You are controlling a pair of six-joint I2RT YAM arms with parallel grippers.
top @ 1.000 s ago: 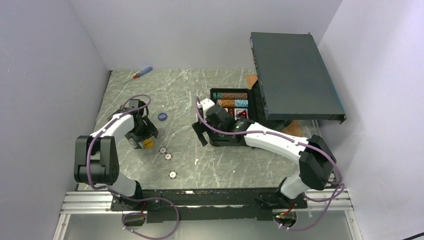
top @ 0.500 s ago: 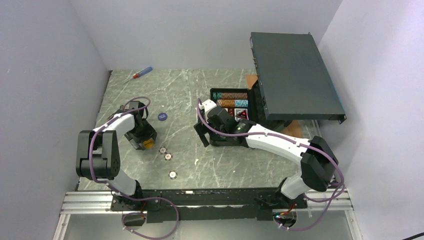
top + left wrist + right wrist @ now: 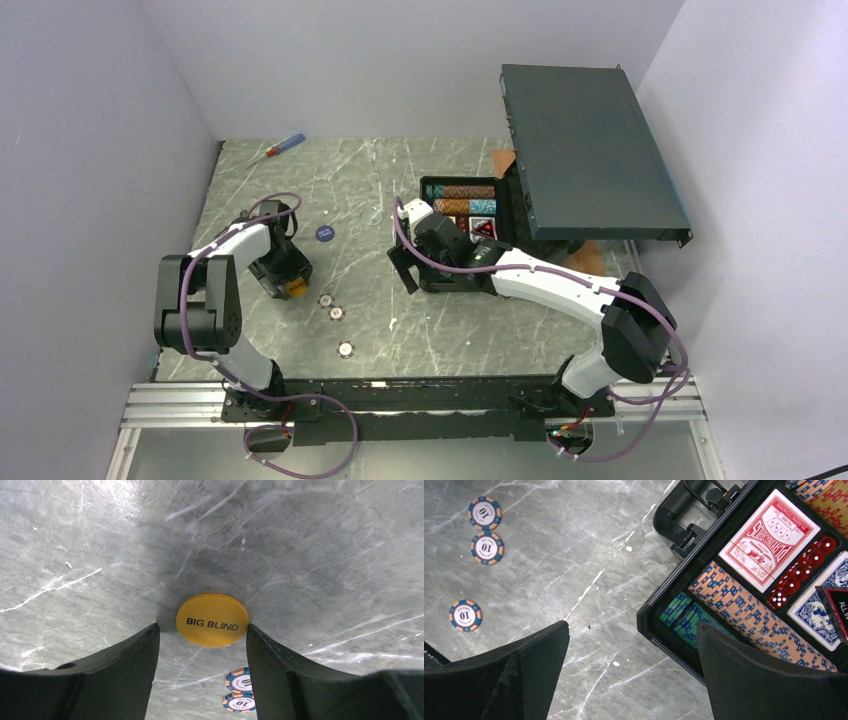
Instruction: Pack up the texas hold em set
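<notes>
Straddling yellow BIG BLIND button [image 3: 212, 619]: left claw [image 3: 201, 631].

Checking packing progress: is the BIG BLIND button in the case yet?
Out: the BIG BLIND button lies on the table, between the left end effector fingers.

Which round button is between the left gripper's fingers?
The yellow button marked BIG BLIND lies flat between the left gripper's fingers; the dark blue button lies apart, farther back on the table.
</notes>
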